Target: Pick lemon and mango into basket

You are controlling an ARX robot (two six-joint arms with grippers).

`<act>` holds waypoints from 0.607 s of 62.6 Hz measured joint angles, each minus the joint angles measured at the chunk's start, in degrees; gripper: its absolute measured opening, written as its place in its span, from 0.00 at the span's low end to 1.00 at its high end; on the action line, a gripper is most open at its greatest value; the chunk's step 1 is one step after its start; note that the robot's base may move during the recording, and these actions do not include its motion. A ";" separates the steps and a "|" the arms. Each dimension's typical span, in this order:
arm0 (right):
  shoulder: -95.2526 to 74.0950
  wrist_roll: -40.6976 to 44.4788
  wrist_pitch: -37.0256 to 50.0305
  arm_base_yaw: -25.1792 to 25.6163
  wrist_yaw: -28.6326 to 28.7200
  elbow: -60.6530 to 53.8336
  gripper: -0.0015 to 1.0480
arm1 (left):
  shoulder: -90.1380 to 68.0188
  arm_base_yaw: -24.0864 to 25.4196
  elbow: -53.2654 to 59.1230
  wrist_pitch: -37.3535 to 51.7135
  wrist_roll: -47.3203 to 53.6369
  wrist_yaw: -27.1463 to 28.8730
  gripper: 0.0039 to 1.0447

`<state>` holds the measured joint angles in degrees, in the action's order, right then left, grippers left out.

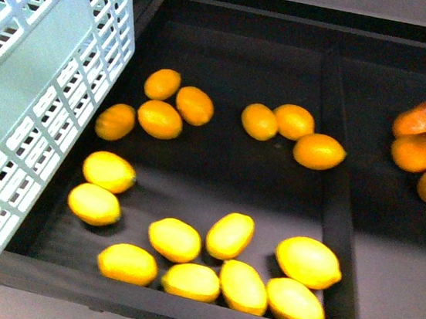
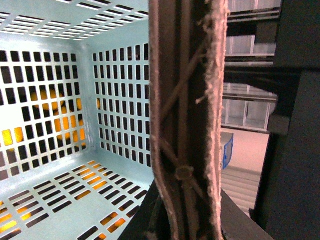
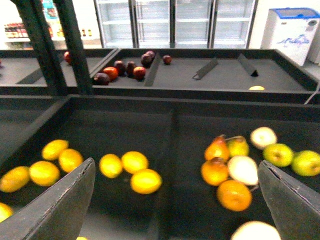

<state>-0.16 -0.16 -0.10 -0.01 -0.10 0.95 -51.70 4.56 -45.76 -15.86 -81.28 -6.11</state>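
Brown basket handle (image 2: 187,100) pinched by left gripper (image 2: 186,222), right gripper (image 3: 175,200) spread wide, empty, over fruit bin (image 3: 125,130)

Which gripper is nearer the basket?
The left. The basket handle fills its wrist view up close; the right gripper is open above the fruit tray, basket out of view.

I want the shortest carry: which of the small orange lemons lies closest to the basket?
The lemon leftmost in the front view, nearest the slotted wall of the basket; the other six sit farther right.
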 joint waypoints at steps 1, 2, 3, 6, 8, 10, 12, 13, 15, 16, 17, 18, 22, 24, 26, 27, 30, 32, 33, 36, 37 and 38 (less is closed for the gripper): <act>0.00 0.02 0.02 0.00 -0.07 0.00 0.92 | 0.00 0.00 0.00 0.00 0.04 0.00 0.06; 0.00 0.02 0.02 0.02 0.13 0.00 0.92 | 0.00 0.00 0.00 0.00 0.04 0.00 0.06; 0.00 0.02 0.02 0.02 0.17 0.00 0.92 | 0.00 0.00 0.00 0.00 0.04 0.00 0.06; 0.00 0.00 0.02 0.02 0.02 0.00 0.92 | 0.00 0.00 0.00 0.00 0.00 -0.02 0.06; -0.04 0.02 0.02 0.02 0.04 0.00 0.92 | -0.02 0.00 0.00 0.00 0.02 -0.09 0.06; -0.02 0.00 0.00 0.02 0.07 0.00 0.92 | -0.02 0.00 0.02 -0.04 0.02 -0.02 0.06; 0.02 0.04 0.04 0.02 0.07 0.00 0.92 | -0.02 0.00 0.02 -0.02 0.00 -0.09 0.06; 0.02 0.00 0.04 0.02 0.11 0.00 0.92 | -0.02 0.00 0.02 -0.02 0.00 -0.13 0.06; 0.00 0.04 0.04 0.02 0.11 0.00 0.92 | 0.00 0.00 0.02 -0.02 0.00 -0.15 0.06; 0.00 0.02 0.04 0.02 0.11 0.00 0.92 | 0.00 0.00 0.02 -0.02 -0.02 -0.11 0.06; 0.00 0.00 0.04 0.02 0.04 0.00 0.92 | 0.00 0.00 0.02 -0.02 -0.02 -0.11 0.06; 0.00 0.02 0.04 0.02 0.04 0.00 0.92 | 0.00 0.00 0.02 -0.02 -0.02 -0.09 0.06; 0.00 0.02 0.04 0.00 0.07 0.00 0.92 | 0.00 0.00 0.02 -0.02 0.09 -0.04 0.06; 0.00 0.02 0.04 0.02 0.11 0.00 0.92 | 0.00 0.00 0.00 -0.02 0.04 -0.11 0.06; 0.00 0.00 0.02 0.02 0.00 0.00 0.92 | 0.00 0.00 0.02 -0.02 0.00 -0.11 0.06; -0.02 0.02 0.02 0.02 -0.09 0.00 0.92 | -0.02 0.00 0.02 -0.02 0.00 -0.11 0.06; 0.00 0.02 0.02 0.02 0.13 0.00 0.92 | -0.07 0.00 0.02 -0.02 -0.04 -0.09 0.06; 0.02 0.02 0.04 0.00 0.11 0.00 0.92 | -0.04 0.00 0.02 -0.02 -0.04 -0.04 0.06; 0.02 0.04 0.04 0.02 0.09 0.00 0.92 | -0.04 0.00 0.00 0.00 -0.02 -0.09 0.06; 0.00 0.04 0.04 0.02 -0.07 0.00 0.92 | -0.04 0.00 0.00 -0.02 0.02 -0.04 0.06; 0.00 0.04 0.04 0.02 0.04 0.00 0.92 | -0.04 0.00 0.02 -0.02 0.02 -0.04 0.06; 0.00 0.02 0.02 0.02 0.09 0.00 0.92 | -0.04 0.00 0.00 -0.02 0.00 0.02 0.06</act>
<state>-0.16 -0.14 -0.08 0.01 -0.01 0.95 -51.75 4.56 -45.76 -15.88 -81.28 -6.09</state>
